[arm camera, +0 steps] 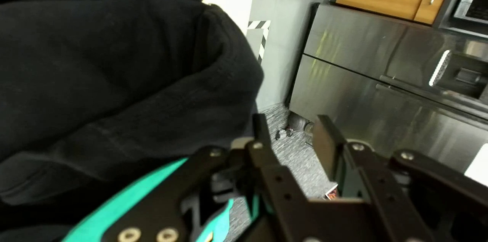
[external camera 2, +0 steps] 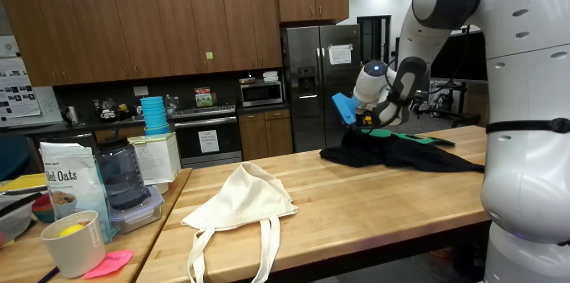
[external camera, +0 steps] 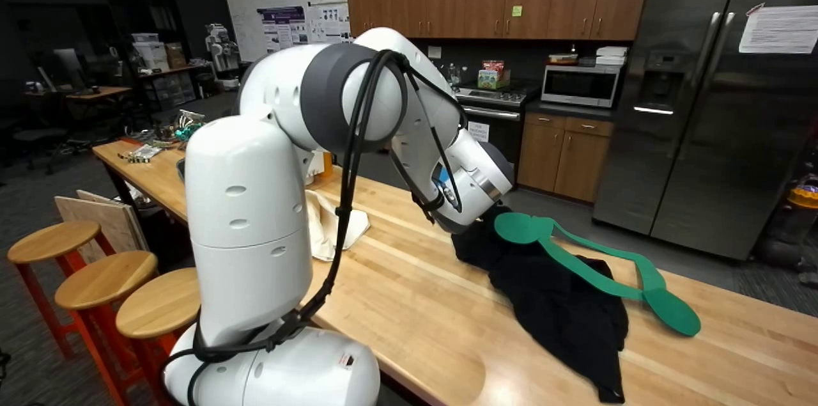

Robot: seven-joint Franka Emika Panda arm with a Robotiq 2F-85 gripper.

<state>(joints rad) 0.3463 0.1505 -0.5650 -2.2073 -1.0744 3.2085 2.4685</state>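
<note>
In the wrist view my gripper (arm camera: 292,129) stands partly open, its fingers apart with only floor visible between them. A black garment (arm camera: 114,66) fills the left of that view, right beside the left finger (arm camera: 262,131); whether they touch I cannot tell. Part of a flat green hanger-like piece (arm camera: 110,211) shows below it, partly behind the gripper. In an exterior view the green piece (external camera: 674,312) lies over the black garment (external camera: 556,304), which is spread on the table. The arm's end hides the fingers there. The garment (external camera 2: 392,153) also shows beneath the wrist in an exterior view.
A cream tote bag (external camera 2: 245,196) lies on the wooden table (external camera 2: 356,203), its straps hanging toward the front edge. A side table bears an oats bag (external camera 2: 73,185), a mug (external camera 2: 75,247) and a dark bottle (external camera 2: 118,174). Stools (external camera: 105,278) stand along the table's side.
</note>
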